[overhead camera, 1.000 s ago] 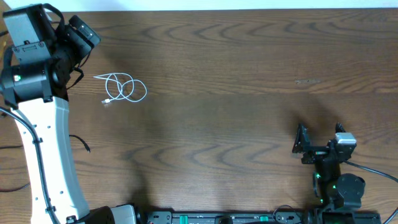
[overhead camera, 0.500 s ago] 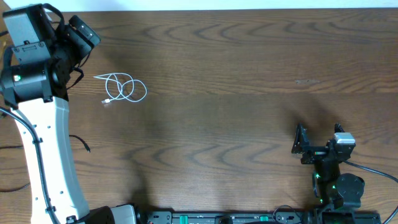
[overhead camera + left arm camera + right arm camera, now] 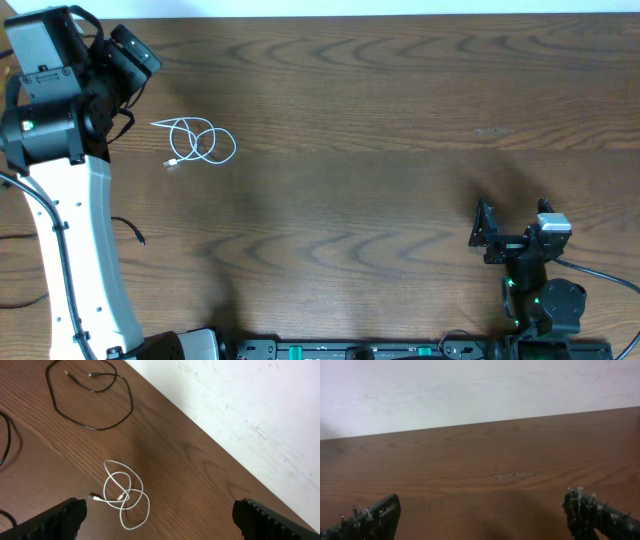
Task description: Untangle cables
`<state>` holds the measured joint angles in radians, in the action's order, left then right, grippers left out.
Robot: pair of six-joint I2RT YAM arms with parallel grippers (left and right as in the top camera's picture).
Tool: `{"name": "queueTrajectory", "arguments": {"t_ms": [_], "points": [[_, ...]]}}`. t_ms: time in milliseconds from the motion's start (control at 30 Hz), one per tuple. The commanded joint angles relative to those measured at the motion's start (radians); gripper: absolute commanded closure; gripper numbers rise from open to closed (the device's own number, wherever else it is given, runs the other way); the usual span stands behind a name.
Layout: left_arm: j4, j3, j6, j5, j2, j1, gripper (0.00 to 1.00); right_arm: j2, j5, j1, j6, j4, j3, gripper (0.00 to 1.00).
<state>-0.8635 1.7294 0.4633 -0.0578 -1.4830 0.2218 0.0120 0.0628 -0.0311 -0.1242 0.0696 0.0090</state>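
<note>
A white cable [image 3: 200, 141] lies in loose overlapping loops on the brown table at the left; it also shows in the left wrist view [image 3: 125, 495], with its plug end pointing left. A black cable [image 3: 92, 397] lies in a wide loop beyond it, and part of another black cable [image 3: 6, 440] shows at that view's left edge. My left gripper [image 3: 160, 520] is open and empty, held above the table just short of the white cable; overhead, the left arm [image 3: 125, 60] sits at the far left. My right gripper [image 3: 512, 222] is open and empty at the lower right, far from the cables.
A white wall [image 3: 260, 405] rises past the table's far edge. A small scuff [image 3: 512, 475] marks the wood in front of the right gripper. A black wire [image 3: 130, 232] trails by the left arm's base.
</note>
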Motion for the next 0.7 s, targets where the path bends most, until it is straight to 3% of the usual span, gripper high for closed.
{"name": "queueTrajectory", "arguments": {"t_ms": [0,667], "points": [[0.000,0.009,-0.017,-0.002,0.000,0.004,0.02,-0.007,-0.005,0.006,0.009,0.002,-0.004,0.01],[0.000,0.009,-0.017,-0.002,0.000,0.004,0.02,-0.007,-0.005,0.006,0.009,0.002,-0.003,0.01]]}}
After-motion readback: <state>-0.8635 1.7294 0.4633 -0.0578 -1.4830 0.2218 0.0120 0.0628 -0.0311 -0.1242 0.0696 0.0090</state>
